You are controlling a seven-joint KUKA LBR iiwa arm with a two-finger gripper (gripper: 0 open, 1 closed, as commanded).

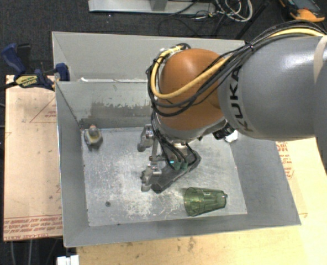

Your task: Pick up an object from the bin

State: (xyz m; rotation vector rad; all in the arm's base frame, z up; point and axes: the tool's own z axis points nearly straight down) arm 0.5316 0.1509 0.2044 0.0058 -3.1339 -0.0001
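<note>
a green see-through cup [205,201] lies on its side on the bin floor, toward the near right corner. its wider mouth points left and its narrower base points right. it rests alone on the grey metal, touching nothing else in the bin.

the gripper [154,182] is up and to the left of the cup, near it but apart from it, low over the middle of the floor. its tip is over bare, scuffed metal, not over the cup. the dark and silver parts at its end overlap from this angle, so whether it is spread or pressed together cannot be told, and nothing can be made out as pinched in it.

above the gripper sits the round orange cover [188,87] on the wrist, with yellow and black cables [169,101] looped around it. the thick grey arm [285,93] reaches in from the right, crossing over the right wall of the bin.

a small stubby knob-like thing [92,137], dull grey-brown, stands near the far left corner of the floor, close to the back wall. it is well apart from both the gripper and the cup.

the bin [69,164] is grey metal with sloping walls. its floor is speckled with pale scratches, thickest across the middle and the left half.
</note>
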